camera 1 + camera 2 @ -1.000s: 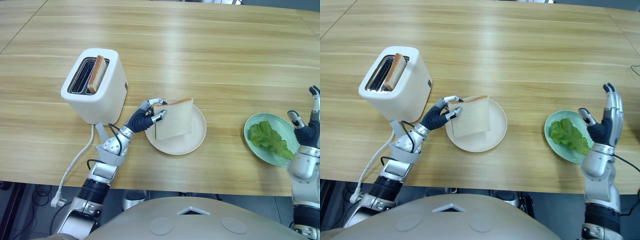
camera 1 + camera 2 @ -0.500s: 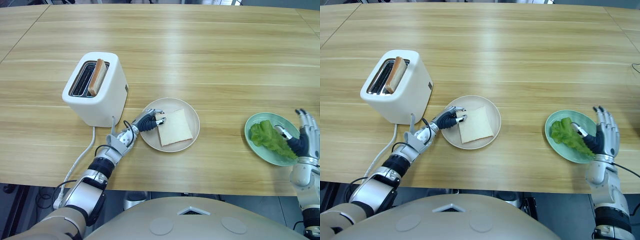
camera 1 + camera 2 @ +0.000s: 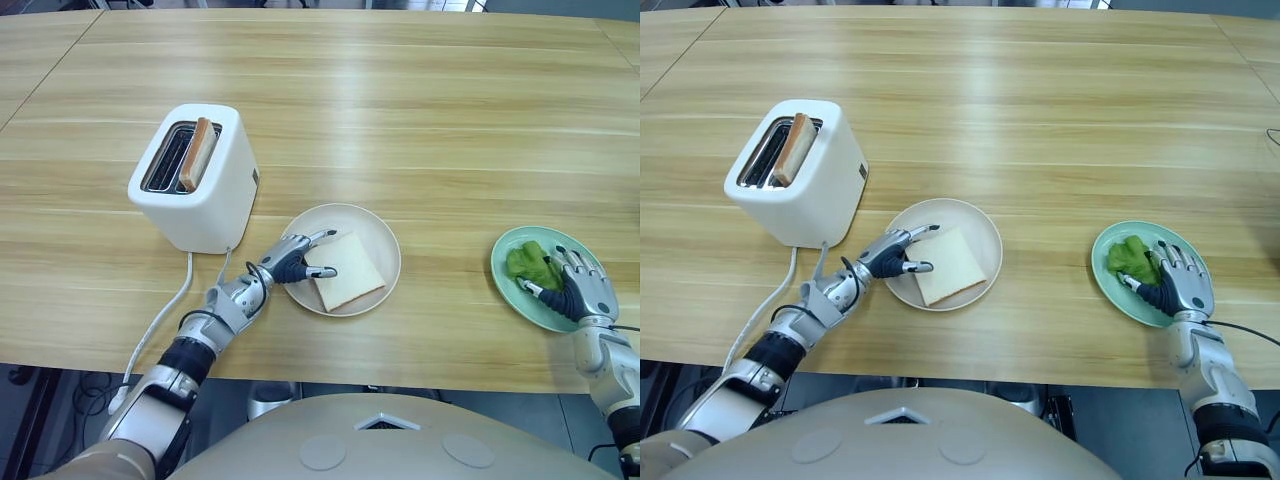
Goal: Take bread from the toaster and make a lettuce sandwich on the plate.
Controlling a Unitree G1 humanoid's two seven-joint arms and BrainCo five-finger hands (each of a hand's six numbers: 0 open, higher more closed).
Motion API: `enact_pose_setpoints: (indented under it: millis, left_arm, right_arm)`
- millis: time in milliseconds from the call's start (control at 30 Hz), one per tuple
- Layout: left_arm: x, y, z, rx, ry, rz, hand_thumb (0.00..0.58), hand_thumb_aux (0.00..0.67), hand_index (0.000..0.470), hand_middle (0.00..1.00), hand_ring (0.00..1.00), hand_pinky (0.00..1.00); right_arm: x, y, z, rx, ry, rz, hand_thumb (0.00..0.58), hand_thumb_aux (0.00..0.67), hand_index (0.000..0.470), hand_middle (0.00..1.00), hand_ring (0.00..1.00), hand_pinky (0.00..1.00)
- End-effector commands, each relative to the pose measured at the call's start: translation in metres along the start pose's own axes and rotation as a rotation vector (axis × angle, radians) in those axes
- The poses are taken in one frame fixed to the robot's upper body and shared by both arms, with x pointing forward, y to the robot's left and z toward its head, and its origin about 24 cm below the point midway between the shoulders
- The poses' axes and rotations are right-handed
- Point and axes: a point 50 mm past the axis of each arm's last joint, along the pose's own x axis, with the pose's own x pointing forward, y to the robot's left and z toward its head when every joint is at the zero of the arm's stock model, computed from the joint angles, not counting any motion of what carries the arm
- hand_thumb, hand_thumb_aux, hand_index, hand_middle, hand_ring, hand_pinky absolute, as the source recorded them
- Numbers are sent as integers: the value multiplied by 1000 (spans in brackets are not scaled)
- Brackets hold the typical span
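A white toaster [image 3: 196,185] stands left of centre with one bread slice [image 3: 200,155] upright in its slot. On the beige plate [image 3: 340,222] lies a second slice of bread [image 3: 348,274], flat. My left hand [image 3: 296,262] rests at the plate's left rim, fingers spread, their tips at the bread's left edge. At the right, green lettuce [image 3: 526,262] sits on a green plate [image 3: 512,300]. My right hand [image 3: 577,290] lies on the lettuce, fingers curved over it and the thumb at its near side.
The toaster's white cord [image 3: 160,320] runs from its base over the table's front edge, beside my left forearm. The wooden table [image 3: 400,110] stretches wide behind the plates. Both plates lie close to the front edge.
My left hand set the bread flat on the beige plate and let go, fingers now spread. My right hand dropped from upright beside the green plate onto the lettuce and curled over it.
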Motion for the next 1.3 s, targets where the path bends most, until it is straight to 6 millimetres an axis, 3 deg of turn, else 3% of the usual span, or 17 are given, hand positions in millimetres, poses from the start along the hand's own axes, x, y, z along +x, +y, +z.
enact_pose_setpoints:
  millis: [33,233,367,567,667,733,900,1100,1300]
  left_arm:
    - [-5,5,15,5,-36,0,0,0,0,659,659,659]
    - [-14,41,40,-14,-110,203,0,0,0,663,663,663]
    - [-24,69,51,-53,-161,389,0,0,0,659,659,659]
    - [-43,88,48,-64,-150,566,0,0,0,663,663,663]
    - [-50,93,47,-20,-133,616,0,0,0,655,655,655]
    - [-52,94,45,13,-120,627,0,0,0,655,655,655]
    - [-60,97,37,35,-66,674,0,0,0,643,643,643]
    - [-74,114,28,107,14,800,0,0,0,647,647,647]
    - [-94,141,2,350,240,897,0,0,0,588,588,588]
  right_arm:
    - [-4,3,1,-21,-7,16,580,670,460,0,0,0]
    - [1,-14,9,-25,-50,-109,580,670,460,0,0,0]
    - [0,-30,30,-21,-151,-199,580,670,460,0,0,0]
    - [-6,-59,119,115,-474,-305,580,670,460,0,0,0]
    - [-9,-56,181,197,-708,-273,580,670,460,0,0,0]
    - [-10,-51,208,212,-807,-237,580,670,460,0,0,0]
    - [-14,-27,256,220,-966,-130,580,670,460,0,0,0]
    - [-16,-6,283,201,-1052,-56,580,670,460,0,0,0]
    - [-21,0,276,202,-1049,-30,580,652,447,0,0,0]
